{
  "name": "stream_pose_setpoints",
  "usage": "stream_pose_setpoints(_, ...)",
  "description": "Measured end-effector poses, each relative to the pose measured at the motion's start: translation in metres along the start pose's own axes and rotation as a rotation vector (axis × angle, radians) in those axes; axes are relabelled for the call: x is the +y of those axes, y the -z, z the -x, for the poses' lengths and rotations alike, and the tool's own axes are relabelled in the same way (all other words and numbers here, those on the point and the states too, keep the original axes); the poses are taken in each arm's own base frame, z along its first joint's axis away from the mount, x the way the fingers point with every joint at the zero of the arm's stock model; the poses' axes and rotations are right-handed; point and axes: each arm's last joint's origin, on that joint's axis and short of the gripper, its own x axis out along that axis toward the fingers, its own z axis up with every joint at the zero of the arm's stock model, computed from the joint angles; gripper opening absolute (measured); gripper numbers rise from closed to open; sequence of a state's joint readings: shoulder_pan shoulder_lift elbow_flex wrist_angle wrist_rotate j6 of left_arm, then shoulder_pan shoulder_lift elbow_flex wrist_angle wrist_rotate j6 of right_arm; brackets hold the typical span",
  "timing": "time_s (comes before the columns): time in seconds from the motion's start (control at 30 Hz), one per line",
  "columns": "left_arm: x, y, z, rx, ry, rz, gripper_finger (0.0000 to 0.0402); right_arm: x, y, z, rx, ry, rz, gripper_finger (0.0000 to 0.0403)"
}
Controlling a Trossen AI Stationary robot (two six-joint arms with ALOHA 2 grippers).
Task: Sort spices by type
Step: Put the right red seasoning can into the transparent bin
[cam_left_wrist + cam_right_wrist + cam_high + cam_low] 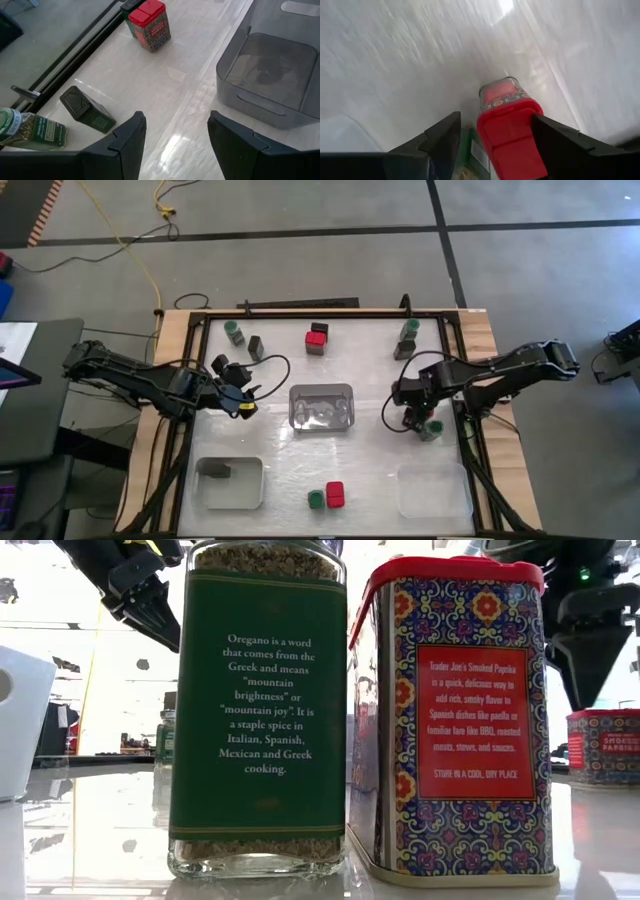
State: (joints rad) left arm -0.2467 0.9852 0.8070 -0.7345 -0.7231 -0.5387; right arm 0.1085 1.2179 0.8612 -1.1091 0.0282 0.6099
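In the high view, spices stand scattered: a green-lidded jar [233, 330] and dark box [256, 347] far left, a red-topped tin [317, 337] far centre, a jar [408, 330] far right, and a jar and tin [335, 494] at the near edge. My left gripper [238, 398] hovers open left of the centre tray; its wrist view shows the dark box [87, 110] and jar [30, 131] ahead. My right gripper [495, 145] is open and points down. Its fingers stand either side of a red-topped tin [509, 131] and a green jar [470, 157]. My right gripper comes from above, with the red-topped tin's lid [527, 112] close beside one finger [560, 145] and the green jar beside the other. Tin and jar stand upright on the table. Whether a finger touches either, I cannot tell.
A clear tray [322, 390] sits mid-table. A white tray [245, 492] near left holds one dark box [218, 471], and a clear tray [432, 490] sits near right. A black frame [300, 311] rims the table. An oregano jar [258, 710] and a paprika tin [455, 720] fill the low view.
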Motion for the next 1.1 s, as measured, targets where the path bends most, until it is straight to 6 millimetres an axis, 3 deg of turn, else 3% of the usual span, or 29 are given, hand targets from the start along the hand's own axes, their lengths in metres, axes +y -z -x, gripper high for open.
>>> stream_pose_setpoints(0.23, 0.000, 0.000, 0.000, 0.000, 0.000, 0.007, 0.0203, -0.002, -0.010, 0.000, -0.065, -0.031, 0.094, 0.0271)
stream_pose_setpoints(0.57, 0.000, 0.000, 0.000, 0.000, 0.000, 0.008, 0.0203, -0.019, -0.020, 0.001, -0.079, -0.018, 0.010, 0.0275)
stream_pose_setpoints(0.93, 0.000, 0.000, 0.000, 0.000, 0.000, 0.031, 0.0203, -0.024, -0.031, 0.001, -0.156, -0.038, 0.077, 0.0392)
stream_pose_setpoints(1.1, 0.000, 0.000, 0.000, 0.000, 0.000, 0.034, 0.0203, -0.023, -0.032, 0.002, -0.169, -0.042, 0.083, 0.0384)
